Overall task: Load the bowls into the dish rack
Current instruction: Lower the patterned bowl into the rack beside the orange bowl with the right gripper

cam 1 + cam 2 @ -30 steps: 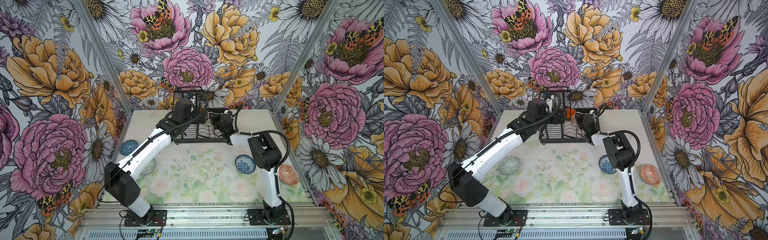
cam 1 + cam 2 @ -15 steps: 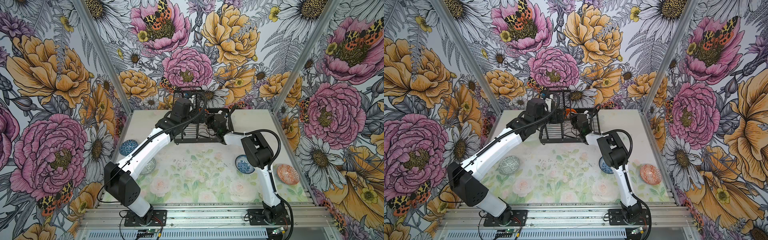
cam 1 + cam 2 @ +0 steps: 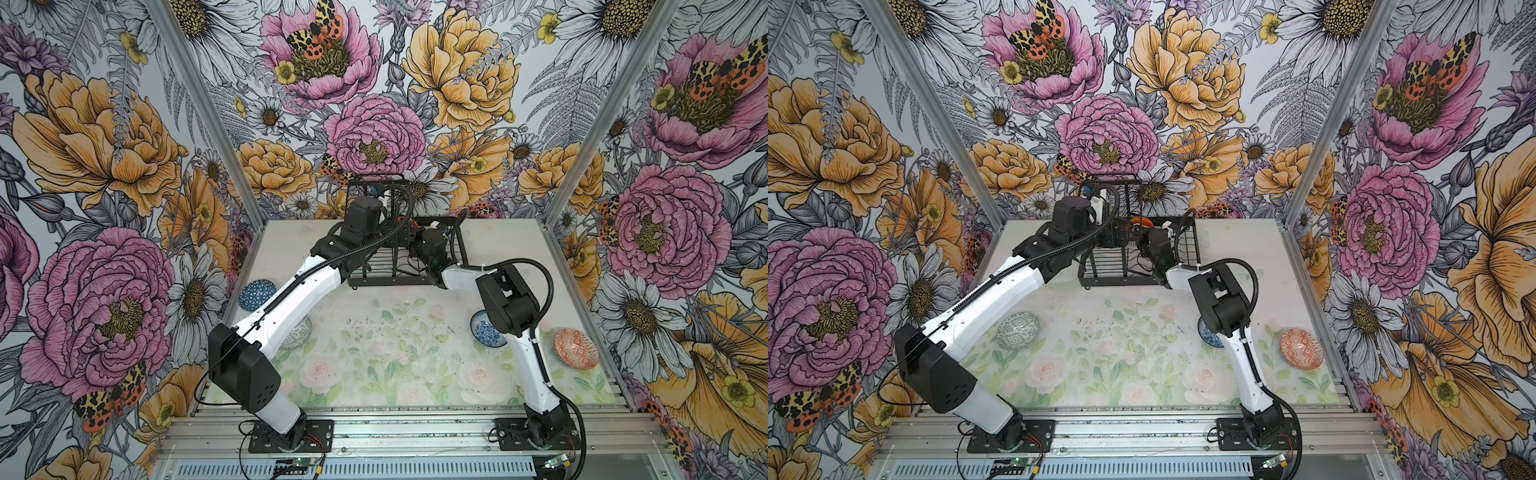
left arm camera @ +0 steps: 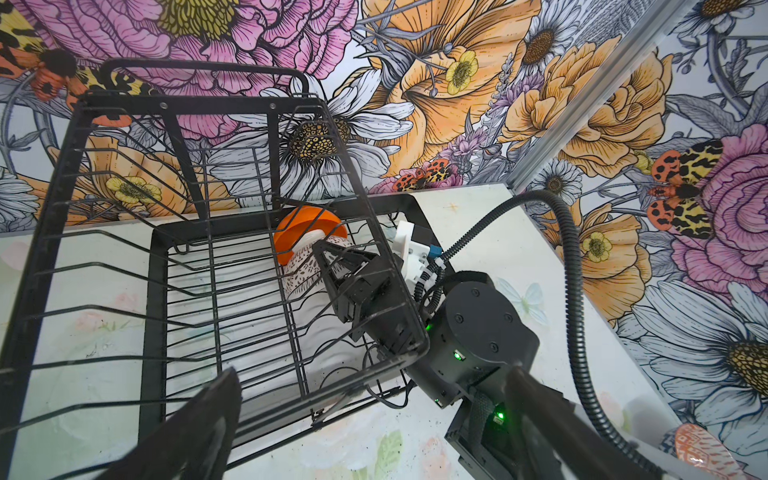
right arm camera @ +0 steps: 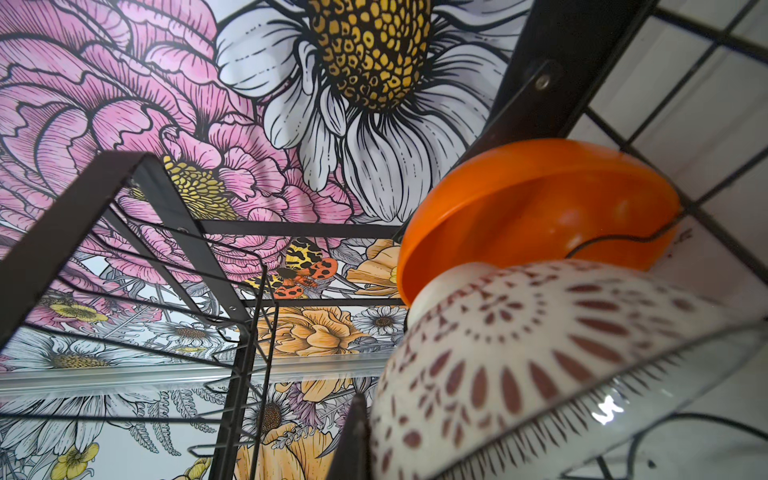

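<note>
The black wire dish rack (image 3: 374,279) (image 3: 1121,283) stands at the back of the table. Inside it an orange bowl (image 4: 307,222) (image 5: 540,208) leans on edge against the wires. My right gripper (image 4: 328,253) reaches into the rack, shut on the rim of a white bowl (image 4: 299,276) (image 5: 519,353) with dark red marks, held tilted right in front of the orange one. My left gripper (image 4: 374,436) hangs open and empty above the rack's near edge. On the table lie a blue geometric bowl (image 3: 257,294), a grey-green bowl (image 3: 1017,330), a blue-white floral bowl (image 3: 484,332) and a red-orange bowl (image 3: 575,348).
The rack's raised wire tier (image 4: 187,137) stands over its left half, close to my left wrist. Flowered walls close in the table on three sides. The right arm's elbow (image 3: 509,303) hangs over the floral bowl. The floral mat (image 3: 395,353) covers the table's front.
My right gripper has pushed deeper into the rack, leftward and toward the back, carrying the white bowl up to the orange one. The left arm has barely moved.
</note>
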